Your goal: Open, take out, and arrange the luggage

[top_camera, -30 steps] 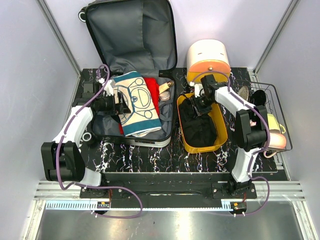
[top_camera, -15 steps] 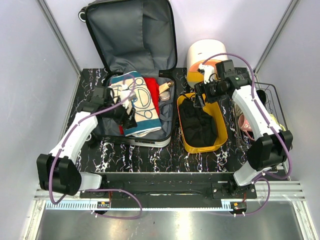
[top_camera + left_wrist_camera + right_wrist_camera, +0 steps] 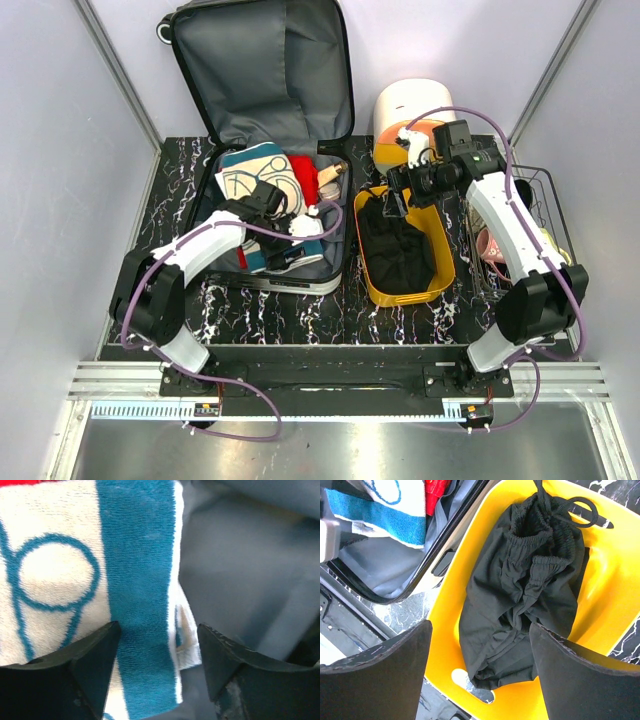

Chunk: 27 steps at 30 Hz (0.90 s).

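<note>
The luggage (image 3: 260, 70) lies open at the back left, its grey-lined lid leaning on the wall. Inside the base are a white-and-blue cartoon towel (image 3: 250, 180) and a red item (image 3: 305, 178). My left gripper (image 3: 292, 250) hovers open over the towel's near edge; in the left wrist view the towel's blue stripe (image 3: 135, 580) and its edge sit between the open fingers of the left gripper (image 3: 157, 630), beside grey lining (image 3: 240, 555). My right gripper (image 3: 400, 200) hangs open above a black garment (image 3: 520, 590) lying in the orange tray (image 3: 605, 605); nothing is held by the right gripper (image 3: 480, 630).
A white-and-orange drawer box (image 3: 415, 105) stands behind the orange tray (image 3: 440, 275). At the far right sits a wire basket (image 3: 540, 200) with several items. The luggage rim (image 3: 445, 562) runs close along the tray's left side.
My right gripper opened, rose and drew back, leaving the black garment in the tray. My left arm swung right across the towel to its near edge.
</note>
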Available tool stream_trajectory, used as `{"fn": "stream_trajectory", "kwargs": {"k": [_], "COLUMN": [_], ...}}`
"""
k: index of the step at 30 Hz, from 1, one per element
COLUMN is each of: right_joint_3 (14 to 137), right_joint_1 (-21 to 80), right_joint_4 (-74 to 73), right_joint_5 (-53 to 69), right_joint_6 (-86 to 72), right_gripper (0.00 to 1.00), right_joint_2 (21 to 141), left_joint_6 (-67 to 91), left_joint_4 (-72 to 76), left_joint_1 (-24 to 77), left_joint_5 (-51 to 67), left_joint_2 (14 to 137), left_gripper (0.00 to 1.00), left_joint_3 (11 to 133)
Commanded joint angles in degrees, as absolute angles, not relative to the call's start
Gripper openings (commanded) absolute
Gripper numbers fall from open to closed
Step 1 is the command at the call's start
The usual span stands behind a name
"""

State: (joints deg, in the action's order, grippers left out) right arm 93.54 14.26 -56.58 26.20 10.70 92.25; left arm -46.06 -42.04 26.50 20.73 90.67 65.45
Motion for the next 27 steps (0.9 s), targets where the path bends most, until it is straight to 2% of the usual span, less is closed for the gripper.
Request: {"fn": "stream_trajectory", "kwargs": {"k": [1,3,4,6,8,9,13,14,15,17,22,25,27], "right_joint_3": [89.8,88.0,86.2,84.5,82.3,81.5,79.9,80.2,80.4,81.9,81.6,80.3,79.8], "right_joint_1": [14.5,14.5,14.6,14.5,14.9,15.1,19.1,19.9,20.2,20.6,20.6,20.5,20.5], "right_joint_4": [-50.9,-46.2,-44.8,-40.1,-35.7,-34.3,-29.9,-29.1,-28.9,-28.3,-27.4,-27.3,-27.4], "right_joint_5": [28.0,28.9,29.1,30.2,30.9,31.2,30.9,30.9,30.6,30.7,28.8,28.7,28.2], "right_joint_6": [13.6,14.8,15.1,16.3,18.3,19.0,23.8,24.9,24.8,23.1,21.7,21.1,20.7], "right_gripper": [0.90,0.90,0.90,0.90,0.89,0.89,0.89,0.89,0.89,0.89,0.90,0.91,0.91], "right_joint_2": [86.1,84.0,83.5,82.4,81.7,81.6,83.0,83.4,84.5,85.6,86.1,85.4,84.9], "left_joint_6": [-47.6,-46.2,-46.0,-44.1,-43.6,-43.9,-45.4,-45.5,-46.4,-47.4,-52.5,-55.6,-57.9], "left_joint_4": [-37.6,-37.9,-38.4,-41.2,-44.2,-47.5,-54.3,-54.6,-54.2,-50.4,-39.0,-31.5,-28.4], "left_joint_1": [26.1,25.7,24.5,22.9,19.9,18.8,16.5,16.5,16.4,17.1,24.7,27.0,27.2], "left_joint_5": [17.6,20.1,22.0,27.5,31.8,35.4,38.1,38.1,38.5,37.7,26.9,19.3,15.7], "left_joint_2": [93.2,92.6,92.1,91.5,91.7,91.9,94.0,93.9,92.8,90.3,82.2,83.6,87.1], "left_gripper": [0.60,0.46,0.31,0.23,0.05,0.00,0.00,0.21,0.36,0.58,0.75,0.86,0.88], "left_joint_3": [65.6,66.6,67.9,69.9,74.0,75.3,80.4,80.2,79.6,75.0,61.3,56.5,55.8]}}
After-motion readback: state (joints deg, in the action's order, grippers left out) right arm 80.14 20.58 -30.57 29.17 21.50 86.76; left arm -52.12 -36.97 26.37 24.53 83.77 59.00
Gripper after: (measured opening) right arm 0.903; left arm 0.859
